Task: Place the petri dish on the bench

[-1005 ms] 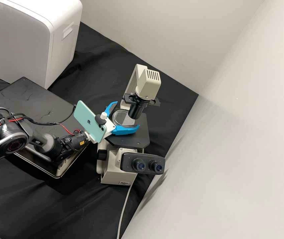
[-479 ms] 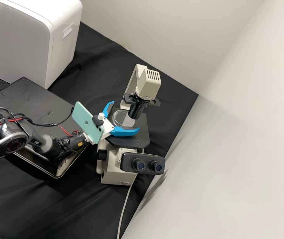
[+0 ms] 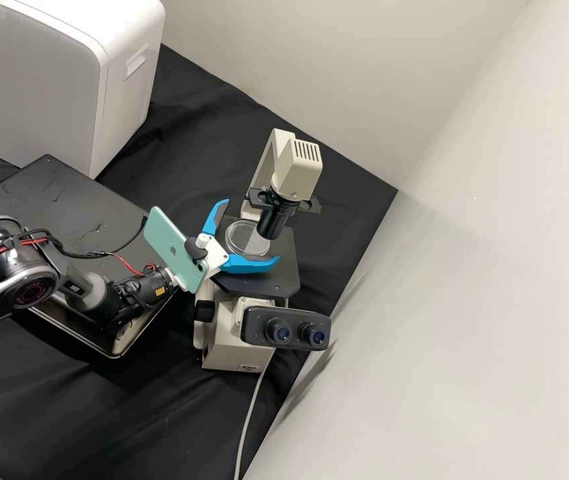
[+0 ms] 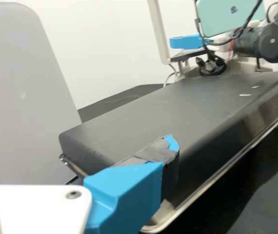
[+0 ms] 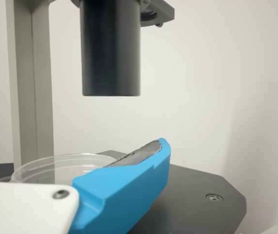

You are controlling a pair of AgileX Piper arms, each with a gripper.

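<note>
High view | right hand (image 3: 251,231) spread around petri dish (image 3: 244,241) | mid microscope stage (image 3: 279,270), lens tube (image 3: 272,220) close above

petri dish (image 3: 247,239) x1 | microscope (image 3: 241,333) x1 | white box (image 3: 64,73) x1 | blk tray (image 3: 64,193) x1 | pincers (image 3: 248,233) (image 4: 78,141) x2

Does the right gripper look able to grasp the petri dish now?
Probably yes: the right gripper is open, one finger on each side of the petri dish, and the black lens tube above leaves them free.
</note>
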